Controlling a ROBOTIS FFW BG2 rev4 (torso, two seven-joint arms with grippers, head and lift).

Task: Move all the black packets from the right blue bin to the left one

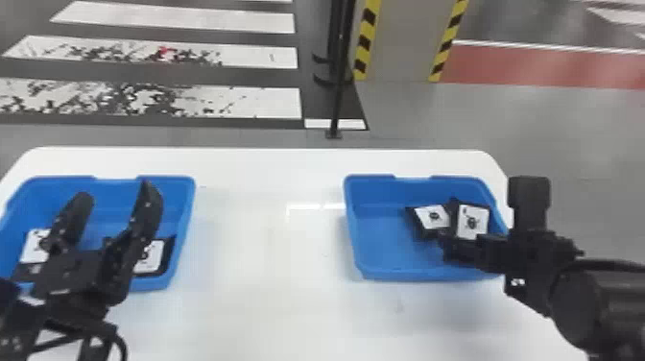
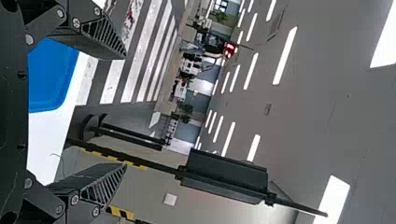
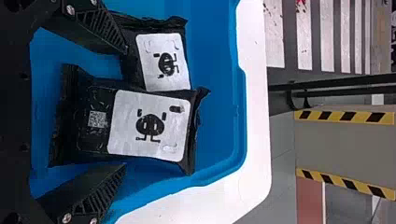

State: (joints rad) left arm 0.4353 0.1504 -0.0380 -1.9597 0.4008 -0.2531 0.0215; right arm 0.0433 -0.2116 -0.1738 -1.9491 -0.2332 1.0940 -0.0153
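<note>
R gripper (image 3: 125, 108) stood w/ jaws wide astride a black packet (image 3: 149, 126), prob. to pinch its sides; L gripper (image 1: 115, 190), also wide, hung over left bin (image 1: 186, 206), prob. idle.

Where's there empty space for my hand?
Bare room: the white table between the bins, and the left half of the right bin. Crowded: that bin's right side, with two packets and the right gripper, and the left bin, with more packets and the left gripper above.
</note>
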